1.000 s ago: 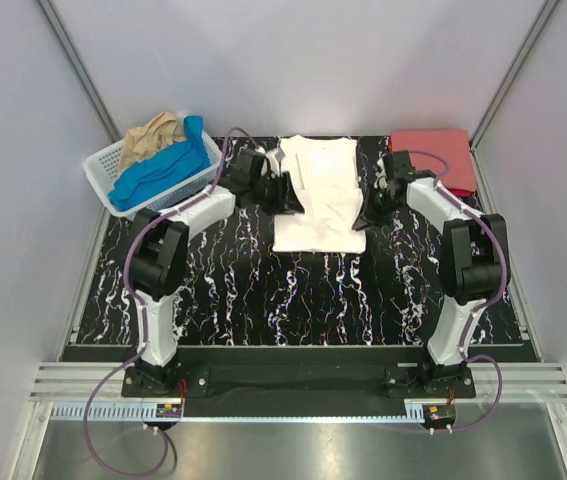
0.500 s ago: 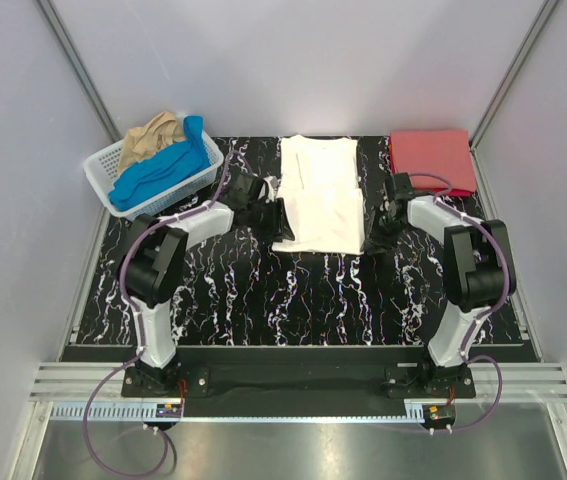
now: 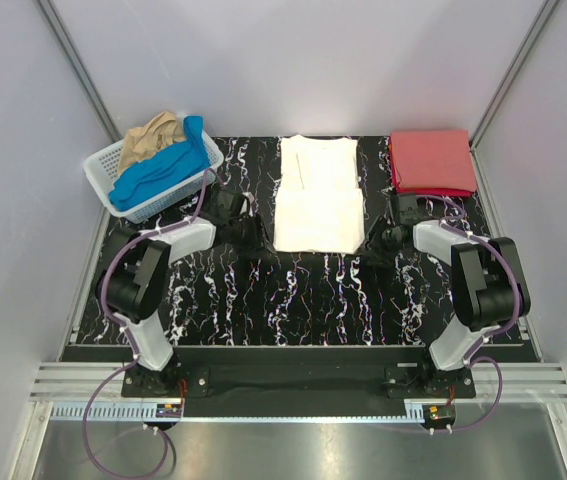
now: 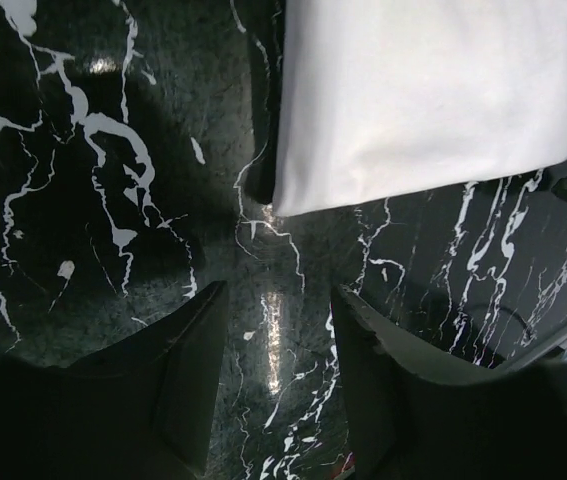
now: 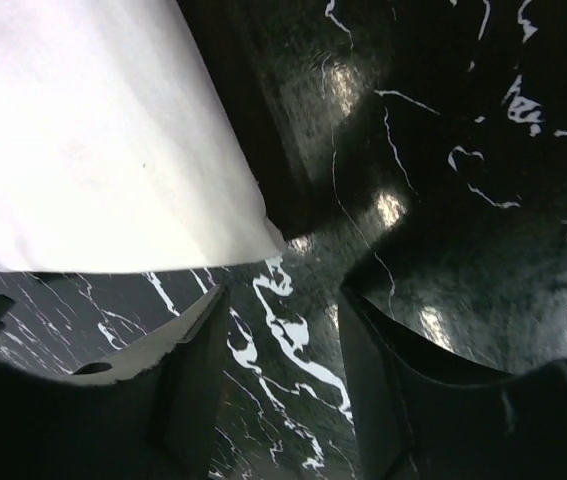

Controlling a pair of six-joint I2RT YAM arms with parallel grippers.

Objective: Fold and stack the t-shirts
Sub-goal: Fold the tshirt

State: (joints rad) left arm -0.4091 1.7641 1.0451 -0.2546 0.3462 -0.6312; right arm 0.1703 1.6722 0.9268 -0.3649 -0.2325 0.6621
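A black tabletop veined with white (image 3: 303, 290) sits inside pale walls with metal frame posts at the far corners. The white t-shirt (image 3: 315, 195) lies folded into a long rectangle at the far middle of it. The red t-shirt (image 3: 433, 162) lies folded at the far right corner. A white lattice basket (image 3: 98, 172) at the far left holds the blue t-shirt (image 3: 158, 170) and the tan t-shirt (image 3: 151, 135) in a loose heap. Only the overhead view takes in all this; the wrist views show just the white shirt's near corners on the marbled surface, with glare spots. Both arms are bent, forearms angled inward and low. The left gripper (image 4: 278, 300) sits just off the near left corner, fingers apart on nothing. The right gripper (image 5: 283, 300) sits just off the near right corner, likewise spread and empty.
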